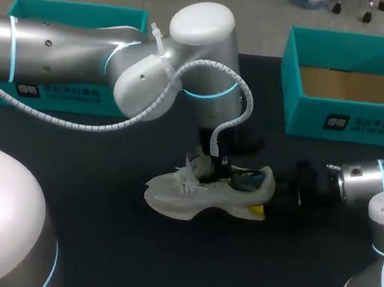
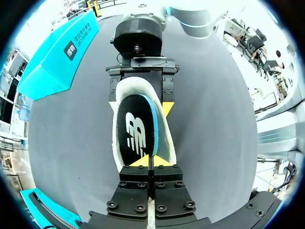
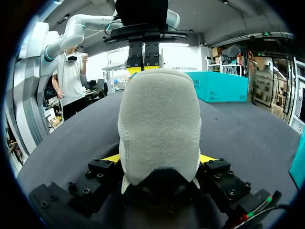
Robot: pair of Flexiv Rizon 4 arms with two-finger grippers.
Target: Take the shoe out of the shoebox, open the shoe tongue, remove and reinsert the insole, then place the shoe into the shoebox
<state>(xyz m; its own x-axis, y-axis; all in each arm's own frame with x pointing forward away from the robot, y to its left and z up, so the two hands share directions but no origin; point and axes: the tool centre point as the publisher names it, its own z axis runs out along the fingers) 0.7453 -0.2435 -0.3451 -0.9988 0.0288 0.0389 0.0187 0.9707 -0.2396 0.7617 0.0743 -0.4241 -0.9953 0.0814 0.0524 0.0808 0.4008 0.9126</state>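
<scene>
A white shoe point(image 1: 207, 191) stands on the dark table, toe to the left. My right gripper point(image 1: 269, 200) is shut on its heel, which fills the space between its yellow tips in the right wrist view point(image 3: 159, 157). My left gripper point(image 1: 217, 167) reaches down into the shoe's opening from above. In the left wrist view its fingers point(image 2: 148, 161) are shut on the near end of the black insole point(image 2: 136, 131). The insole has a blue edge and lies tilted inside the shoe point(image 2: 167, 143). My right gripper point(image 2: 140, 102) holds the shoe's far end there.
An open teal shoebox point(image 1: 343, 121) with a brown cardboard floor stands at the back right. A second teal box part point(image 1: 74, 15) sits at the back left, partly behind my left arm. Dark table surface lies in front of the shoe.
</scene>
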